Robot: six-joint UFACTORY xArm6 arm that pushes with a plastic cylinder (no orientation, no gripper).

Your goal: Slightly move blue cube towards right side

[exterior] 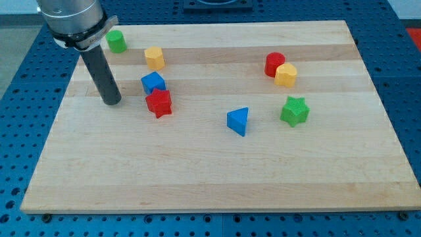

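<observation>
The blue cube (153,83) sits on the wooden board (217,178) at the upper left, touching the red star (158,103) just below it. My tip (112,103) rests on the board to the left of the blue cube and the red star, with a clear gap between the tip and both blocks.
A green cylinder (116,41) and a yellow block (154,58) lie toward the view's top left. A blue triangular block (239,121) is at the centre. A red cylinder (274,63), a yellow block (285,75) and a green star (295,110) are at the right.
</observation>
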